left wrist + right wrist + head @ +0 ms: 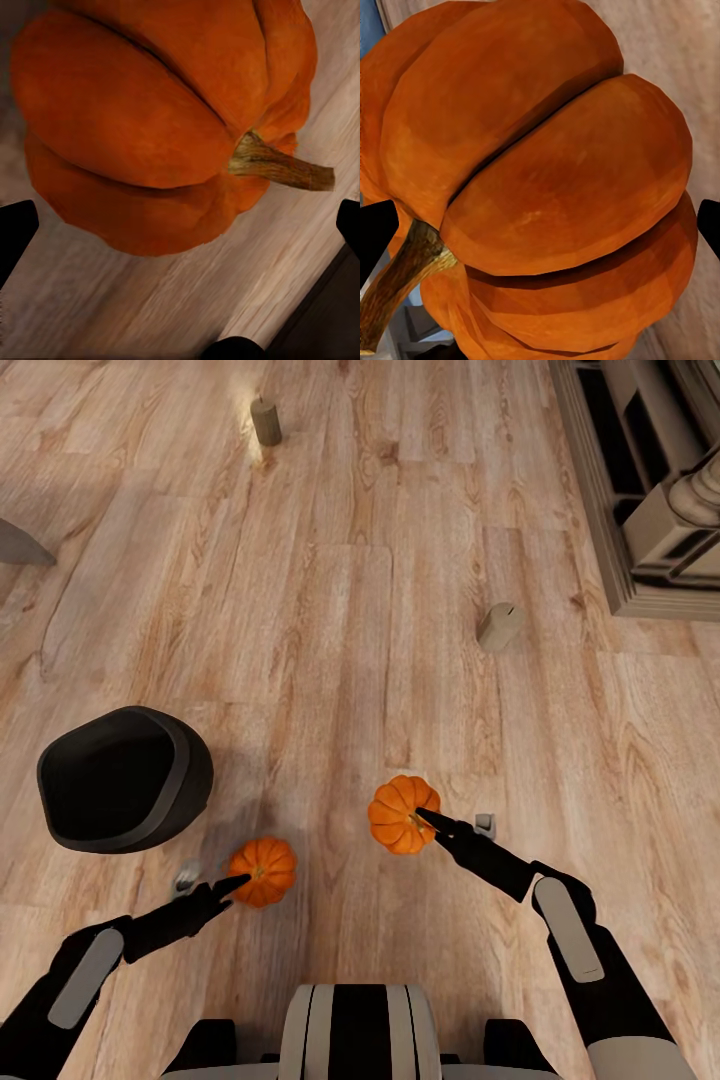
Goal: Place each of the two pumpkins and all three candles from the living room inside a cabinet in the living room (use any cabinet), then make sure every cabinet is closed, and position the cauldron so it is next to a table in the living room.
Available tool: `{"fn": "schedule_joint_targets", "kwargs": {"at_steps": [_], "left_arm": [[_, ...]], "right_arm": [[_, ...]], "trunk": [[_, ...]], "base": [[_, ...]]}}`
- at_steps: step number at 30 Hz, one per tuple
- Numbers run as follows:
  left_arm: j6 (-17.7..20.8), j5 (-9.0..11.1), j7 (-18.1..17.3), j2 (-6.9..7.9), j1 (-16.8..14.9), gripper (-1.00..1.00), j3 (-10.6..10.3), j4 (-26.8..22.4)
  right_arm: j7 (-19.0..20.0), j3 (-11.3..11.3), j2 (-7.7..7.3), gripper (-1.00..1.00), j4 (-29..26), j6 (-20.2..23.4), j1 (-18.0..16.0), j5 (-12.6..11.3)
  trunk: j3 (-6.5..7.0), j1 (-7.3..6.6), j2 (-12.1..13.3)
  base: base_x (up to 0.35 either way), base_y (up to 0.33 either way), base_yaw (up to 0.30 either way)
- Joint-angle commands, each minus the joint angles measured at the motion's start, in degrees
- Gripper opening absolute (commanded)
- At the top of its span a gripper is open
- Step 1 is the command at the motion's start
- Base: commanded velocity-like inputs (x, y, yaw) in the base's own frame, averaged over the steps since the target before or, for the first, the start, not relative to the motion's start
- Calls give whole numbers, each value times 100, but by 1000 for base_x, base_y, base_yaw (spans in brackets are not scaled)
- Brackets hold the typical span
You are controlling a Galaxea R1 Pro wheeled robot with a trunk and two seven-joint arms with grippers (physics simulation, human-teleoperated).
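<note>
The wood floor (360, 610) carries everything here, with an ornate stone-coloured fireplace (650, 480) at its far right corner. The cauldron (125, 778) is the largest loose thing: it stands upright on the floor's near left part, its mouth turned toward the camera. Next in size are the two pumpkins. The left pumpkin (262, 871) lies just beside the cauldron, nearer the robot, and the left gripper (205, 885) is set around it; in the left wrist view its fingertips (15, 232) stand wide at either side of the pumpkin (161, 127), and I cannot tell whether they touch it. The right pumpkin (404, 814) sits near the floor's middle with the right gripper (455, 825) around it, its fingers likewise spread wide past the pumpkin (547, 195) in the right wrist view. Smallest are two candles: one (265, 421) upright near the far edge, one (499, 626) upright nearer the fireplace.

The step in hand looks like grasping both pumpkins. Next, each pincer must close on its pumpkin, lift, and carry it to a cabinet.
</note>
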Motion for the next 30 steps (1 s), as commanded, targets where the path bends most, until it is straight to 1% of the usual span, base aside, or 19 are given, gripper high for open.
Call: {"fn": "schedule_joint_targets", "kwargs": {"at_steps": [1,3,6,12,18,30], "left_arm": [[37,-94,-8,-25,-4,100,9,-3],[29,-249,-9,-44,-7,100,20,39],[13,-310,-7,-52,-8,100,25,83],[-4,-335,0,-41,-8,100,27,109],[-124,-349,3,-54,-8,100,22,112],[-140,-351,-10,-58,-8,100,16,91]], "right_arm": [[13,-6,5,-100,0,37,-3,-20],[13,-1,10,-100,-2,31,-3,-14],[12,5,-2,-100,-11,29,-3,-12],[16,7,5,-100,-7,28,-3,-4],[21,3,3,-100,-3,28,-3,-6],[21,7,5,-100,-9,28,-3,-9]], "trunk": [[-3,-1,-1],[-3,-1,-1],[-3,-1,-1],[-3,-1,-1],[-3,-1,-1],[-3,-1,-1]], "base": [[0,0,0],[0,0,0],[0,0,0],[0,0,0],[0,0,0],[0,0,0]]}}
